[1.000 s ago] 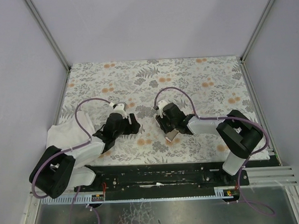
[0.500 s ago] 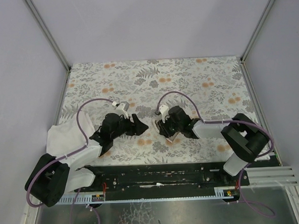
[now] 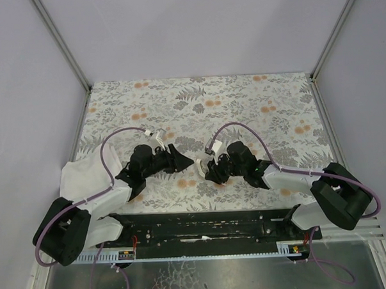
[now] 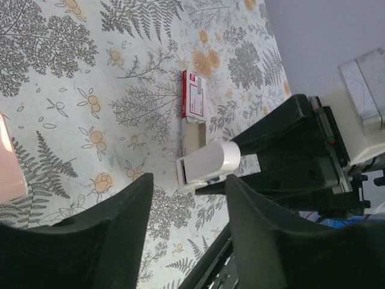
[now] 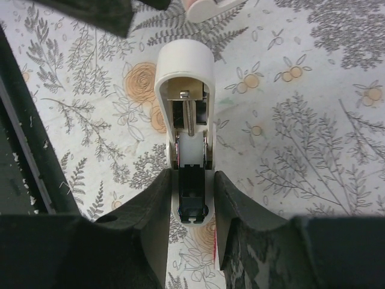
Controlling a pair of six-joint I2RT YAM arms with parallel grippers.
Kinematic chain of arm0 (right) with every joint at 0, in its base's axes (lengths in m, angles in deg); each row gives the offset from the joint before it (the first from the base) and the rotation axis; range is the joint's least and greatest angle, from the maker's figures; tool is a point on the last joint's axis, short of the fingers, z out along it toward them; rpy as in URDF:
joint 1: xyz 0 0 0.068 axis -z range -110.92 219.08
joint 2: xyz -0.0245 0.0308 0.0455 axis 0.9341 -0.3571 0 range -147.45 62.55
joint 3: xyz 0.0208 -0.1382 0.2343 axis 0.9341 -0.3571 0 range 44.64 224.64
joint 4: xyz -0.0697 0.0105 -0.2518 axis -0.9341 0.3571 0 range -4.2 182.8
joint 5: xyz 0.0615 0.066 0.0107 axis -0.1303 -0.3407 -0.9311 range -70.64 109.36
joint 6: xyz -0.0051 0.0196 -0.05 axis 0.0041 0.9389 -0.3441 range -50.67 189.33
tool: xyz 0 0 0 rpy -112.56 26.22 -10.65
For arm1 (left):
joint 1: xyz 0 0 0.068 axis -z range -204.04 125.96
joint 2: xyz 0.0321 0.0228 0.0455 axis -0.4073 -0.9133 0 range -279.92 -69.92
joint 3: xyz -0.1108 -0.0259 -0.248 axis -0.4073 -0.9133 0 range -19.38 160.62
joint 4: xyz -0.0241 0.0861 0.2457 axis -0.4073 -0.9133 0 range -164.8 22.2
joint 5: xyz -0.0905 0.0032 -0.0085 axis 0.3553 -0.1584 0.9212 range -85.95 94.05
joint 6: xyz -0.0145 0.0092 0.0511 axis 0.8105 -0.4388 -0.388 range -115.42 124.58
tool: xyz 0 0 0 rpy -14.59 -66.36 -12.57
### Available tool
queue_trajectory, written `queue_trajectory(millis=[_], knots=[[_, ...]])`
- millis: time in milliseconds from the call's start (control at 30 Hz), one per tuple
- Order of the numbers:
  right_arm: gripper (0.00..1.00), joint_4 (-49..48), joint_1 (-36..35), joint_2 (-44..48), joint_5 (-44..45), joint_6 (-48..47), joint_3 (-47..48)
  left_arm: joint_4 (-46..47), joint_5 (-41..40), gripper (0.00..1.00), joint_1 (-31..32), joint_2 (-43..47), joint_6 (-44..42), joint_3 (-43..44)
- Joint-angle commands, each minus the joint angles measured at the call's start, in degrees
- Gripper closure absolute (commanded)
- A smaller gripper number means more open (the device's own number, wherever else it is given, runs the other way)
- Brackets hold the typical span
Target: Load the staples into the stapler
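1. Right gripper (image 5: 191,177) – jaws pinching the white plastic stapler (image 5: 184,78) by its rear end, low over the floral-patterned table (image 3: 242,104). The stapler's inner channel and spring rod show.
2. Left gripper (image 4: 187,192) – jaws spread with nothing between them, near the stapler's rounded white end.
3. Small flat red cardboard box (image 4: 194,99) with a pale label lies flat on the table just beyond the stapler. Its tan inner tray (image 4: 194,135) is slid partly out toward the stapler.
4. Staples themselves cannot be made out in the tray.
5. Salmon-pink bar (image 4: 7,162) lies at the left wrist view's edge, well apart from the box.
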Motion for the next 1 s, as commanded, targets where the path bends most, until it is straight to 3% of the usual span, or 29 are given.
queue_trajectory(millis=[0,100,300,833,967], knots=[[0.91,-3.1,-2.1,1.7,-1.3,-0.4,-0.3,0.9,0.4,0.58,-0.2,-1.9,-0.2,3.5],[0.91,-3.0,-2.6,1.9,-1.1,-0.3,-0.1,1.7,1.6,0.73,-0.2,-3.6,0.0,3.8],[0.92,-2.3,-3.2,1.3,-1.7,-0.8,1.0,4.4,3.7,0.86,1.3,-6.4,0.0,4.3],[0.92,-1.9,-3.6,0.7,-1.3,-1.4,3.1,7.8,2.1,0.89,11.2,-12.6,-0.2,3.4],[0.92,-0.3,-3.6,1.9,-2.8,-1.6,3.8,5.6,1.1,0.83,11.3,-10.0,-3.0,2.1]])
